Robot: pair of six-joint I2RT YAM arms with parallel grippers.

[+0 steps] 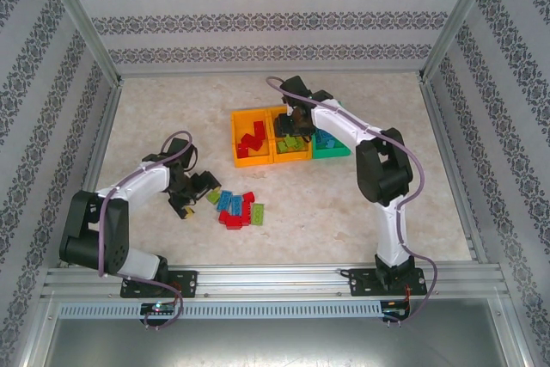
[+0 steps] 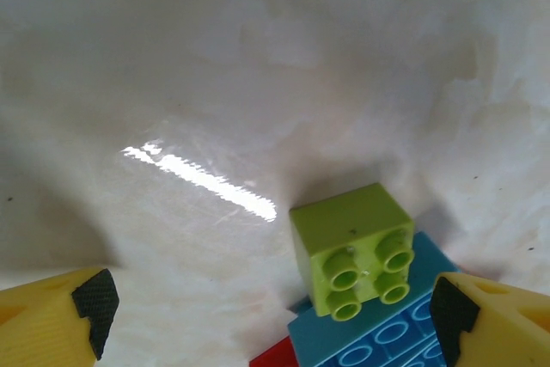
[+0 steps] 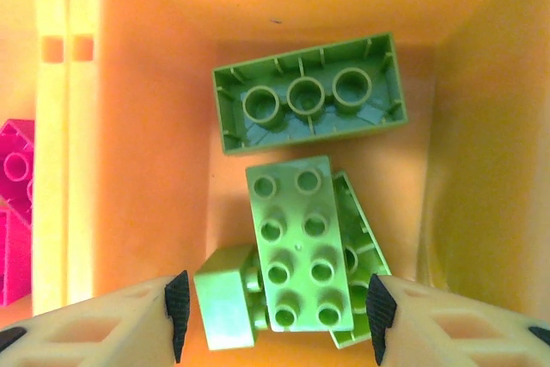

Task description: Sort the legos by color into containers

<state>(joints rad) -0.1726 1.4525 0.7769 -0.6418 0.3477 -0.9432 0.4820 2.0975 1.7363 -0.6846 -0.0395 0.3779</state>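
Note:
Three containers stand in a row: an orange bin (image 1: 252,137) with red legos, an orange bin (image 1: 290,139) with light green ones, and a green bin (image 1: 331,145) with blue ones. My right gripper (image 1: 296,122) (image 3: 279,311) hangs open over the middle bin. Below it lie a long green brick (image 3: 299,242), a small green brick (image 3: 225,307) and an upturned green brick (image 3: 309,96), none touching the pads. My left gripper (image 1: 193,191) (image 2: 273,311) stands open at the left end of the loose pile (image 1: 236,208). A small green brick (image 2: 352,247) lies beside a blue brick (image 2: 387,333) near its right fingertip (image 2: 451,311).
Red bricks (image 3: 15,212) show in the neighbouring bin past the orange wall (image 3: 69,126). A red brick's corner (image 2: 275,357) peeks from under the blue one. Patterned walls and metal posts (image 1: 82,15) fence the pale table (image 1: 155,118).

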